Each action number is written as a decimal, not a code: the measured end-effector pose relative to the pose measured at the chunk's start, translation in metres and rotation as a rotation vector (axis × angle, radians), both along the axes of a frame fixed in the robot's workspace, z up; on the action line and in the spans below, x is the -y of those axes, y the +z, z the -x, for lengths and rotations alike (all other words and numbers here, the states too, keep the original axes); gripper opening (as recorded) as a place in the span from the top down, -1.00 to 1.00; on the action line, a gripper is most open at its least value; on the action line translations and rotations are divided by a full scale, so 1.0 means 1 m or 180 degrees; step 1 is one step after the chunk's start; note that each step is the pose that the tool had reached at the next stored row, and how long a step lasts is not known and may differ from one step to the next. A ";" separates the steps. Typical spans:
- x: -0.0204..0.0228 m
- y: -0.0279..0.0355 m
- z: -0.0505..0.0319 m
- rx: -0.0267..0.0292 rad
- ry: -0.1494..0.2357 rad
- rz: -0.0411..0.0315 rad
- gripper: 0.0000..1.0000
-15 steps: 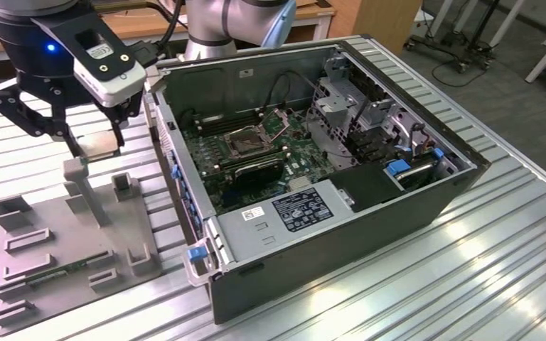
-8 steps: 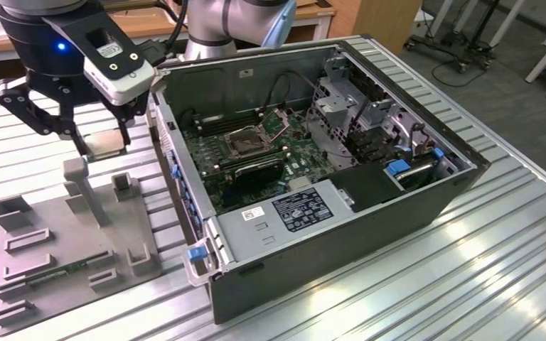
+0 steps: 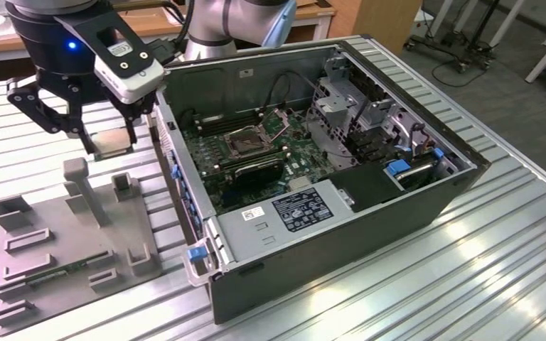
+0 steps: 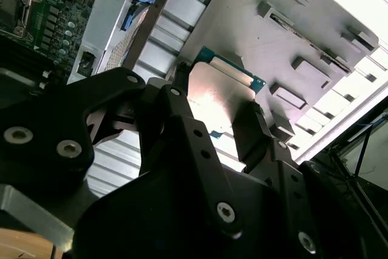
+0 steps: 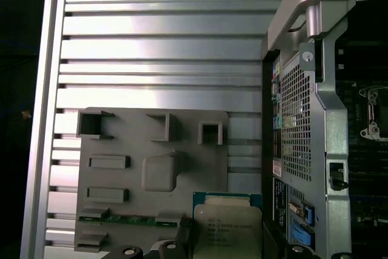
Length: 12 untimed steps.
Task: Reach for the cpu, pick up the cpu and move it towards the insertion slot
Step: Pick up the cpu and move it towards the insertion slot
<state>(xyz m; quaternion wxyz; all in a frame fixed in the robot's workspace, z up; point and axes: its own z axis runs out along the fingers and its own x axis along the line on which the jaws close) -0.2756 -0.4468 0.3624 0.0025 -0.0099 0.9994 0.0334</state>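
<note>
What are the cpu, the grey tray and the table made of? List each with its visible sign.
cpu: silvery metal lid, matte sheen, on a green board edge, held in the pincer.
Grey tray: likely moulded plastic; dull, uniform colour.
Table: probably aluminium; bright ribbed slats with reflections.

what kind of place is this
Probably a robotics lab or test bench for computer assembly. An open computer case lies on a slatted aluminium table beside a grey parts tray, and the arm's end effector holds the cpu.
</note>
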 end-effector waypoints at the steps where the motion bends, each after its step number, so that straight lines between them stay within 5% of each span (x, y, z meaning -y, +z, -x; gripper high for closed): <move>1: 0.0000 0.0000 -0.0012 0.0000 0.0000 0.0000 -0.07; 12: 0.0000 0.0000 -0.0172 0.0000 0.0000 0.0000 -0.07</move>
